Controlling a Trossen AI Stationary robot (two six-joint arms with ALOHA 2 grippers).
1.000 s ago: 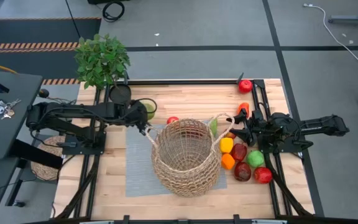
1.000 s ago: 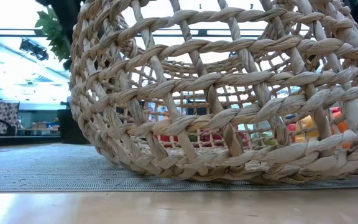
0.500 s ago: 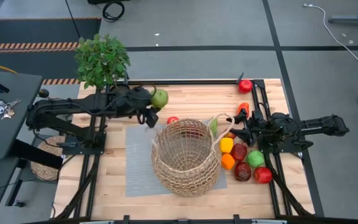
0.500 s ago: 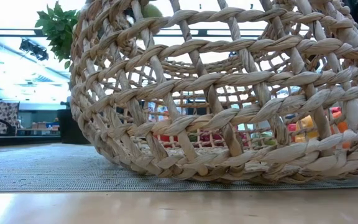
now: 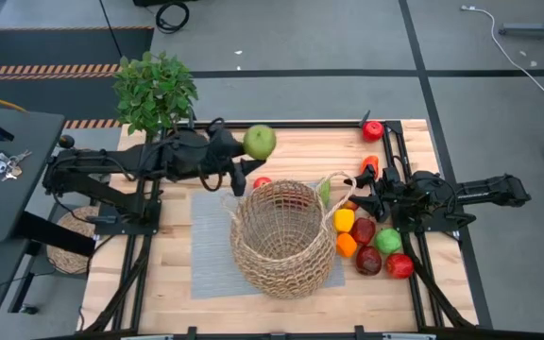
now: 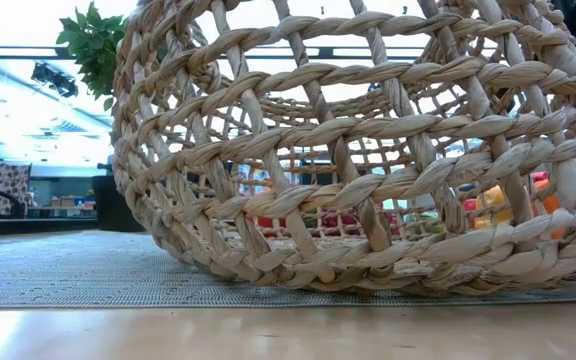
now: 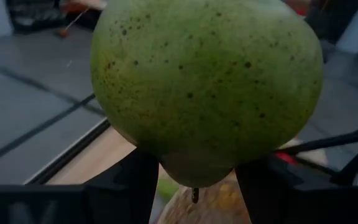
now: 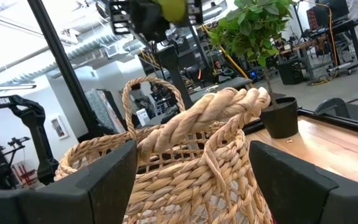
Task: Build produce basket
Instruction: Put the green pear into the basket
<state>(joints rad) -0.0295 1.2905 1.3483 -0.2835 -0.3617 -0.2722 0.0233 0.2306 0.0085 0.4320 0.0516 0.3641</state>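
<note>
1. Basket [image 5: 283,238] position: you find it at the table's centre, standing on a grey mat [image 5: 208,255], with its open mouth facing up in the high view.
2. Left gripper [image 5: 249,156]: you see it at the basket's 11 o'clock, raised above the table. Its fingers are clamped on a green pear [image 5: 260,142]. In the left wrist view the pear [image 7: 207,81] fills most of the picture, wedged between the two dark fingers [image 7: 129,183].
3. Right gripper [image 5: 362,200]: you find it at the basket's 3 o'clock, at the near loop handle [image 5: 336,181]. In the right wrist view its fingers [image 8: 104,180] stand spread, one on each side of the twisted handle [image 8: 197,118]; you cannot tell whether they touch it.
4. Remaining produce: a cluster [image 5: 371,246] of yellow, orange, dark red, green and red pieces lies just beside the basket at 3 to 4 o'clock. One red piece [image 5: 373,129] sits at the table's 1 o'clock corner. Another red piece [image 5: 263,182] lies just beyond the rim at 12 o'clock.
5. Potted plant [image 5: 155,90]: it stands at the table's 10 o'clock corner.
</note>
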